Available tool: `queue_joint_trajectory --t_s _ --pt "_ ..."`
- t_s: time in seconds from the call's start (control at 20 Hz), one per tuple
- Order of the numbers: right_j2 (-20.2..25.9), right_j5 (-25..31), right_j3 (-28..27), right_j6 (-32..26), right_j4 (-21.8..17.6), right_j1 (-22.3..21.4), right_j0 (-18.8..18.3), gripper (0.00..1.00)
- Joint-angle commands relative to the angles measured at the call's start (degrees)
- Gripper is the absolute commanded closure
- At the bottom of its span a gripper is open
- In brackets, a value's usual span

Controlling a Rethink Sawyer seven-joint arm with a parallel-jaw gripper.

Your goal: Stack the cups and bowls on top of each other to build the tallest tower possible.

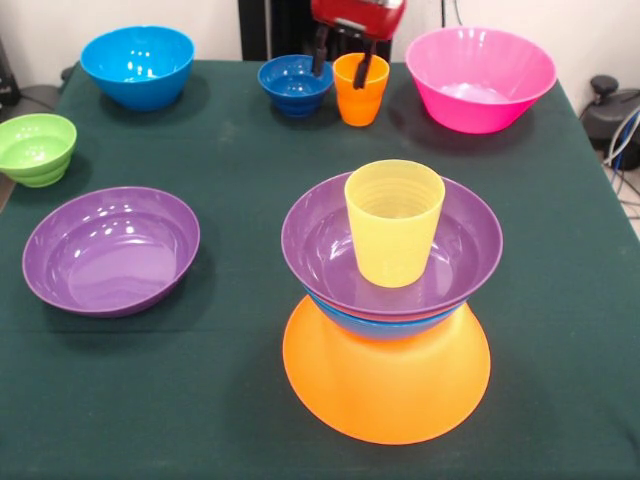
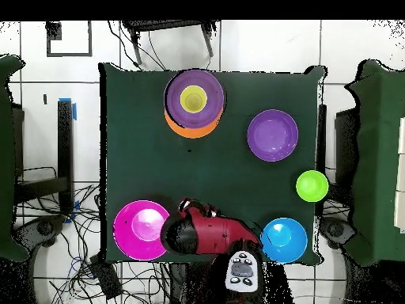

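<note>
The tower stands at the table's near middle: an upside-down yellow-orange bowl point(image 1: 385, 395), a bright blue bowl point(image 1: 385, 326), a purple bowl point(image 1: 315, 240) and the yellow ribbed cup point(image 1: 393, 225) upright inside it. The tower also shows in the overhead view point(image 2: 186, 129), with the yellow cup point(image 2: 193, 98) on top. The orange cup point(image 1: 360, 95) stands at the far side beside the small dark blue bowl point(image 1: 292, 85). My gripper point(image 1: 341, 62) is open over them. One finger is by the dark blue bowl's rim and the other is above and in front of the orange cup.
A second purple bowl point(image 1: 110, 250) lies at the left, and a green bowl point(image 1: 38, 148) sits at the left edge. A bright blue bowl point(image 1: 137, 65) stands far left and the large pink bowl point(image 1: 480, 78) far right. In the overhead view my arm point(image 2: 206, 232) hides the orange cup.
</note>
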Motion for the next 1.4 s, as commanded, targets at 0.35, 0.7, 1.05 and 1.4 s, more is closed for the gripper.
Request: queue_joint_trajectory --t_s 0.35,0.7,1.05,1.4 --pt "4.0 -10.4 11.1 20.7 10.8 5.4 2.0 0.0" --pt "3.7 -11.3 12.2 22.9 13.8 5.2 5.5 0.0" --pt "4.5 -12.4 11.4 24.2 13.8 5.8 5.2 0.0" --pt "5.9 -16.4 11.9 26.8 13.9 7.7 5.1 0.0"
